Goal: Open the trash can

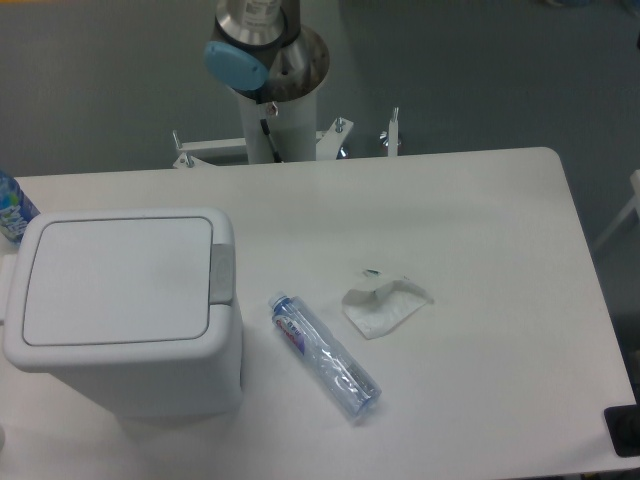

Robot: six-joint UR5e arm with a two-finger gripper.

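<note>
The trash can (120, 310) is a large white boxy bin standing on the left of the white table (480, 230). Its flat rectangular lid (115, 280) is shut and lies level. A small grey push-button tab (222, 272) sits at the lid's right edge. Only the arm's base (265, 40), with a blue cap, shows at the top behind the table. The gripper is out of view.
A clear plastic water bottle (325, 357) lies on its side right of the bin. A crumpled white wrapper (385, 303) lies further right. A blue-labelled bottle (12, 210) stands at the far left edge. A dark object (625, 430) is at the lower right corner.
</note>
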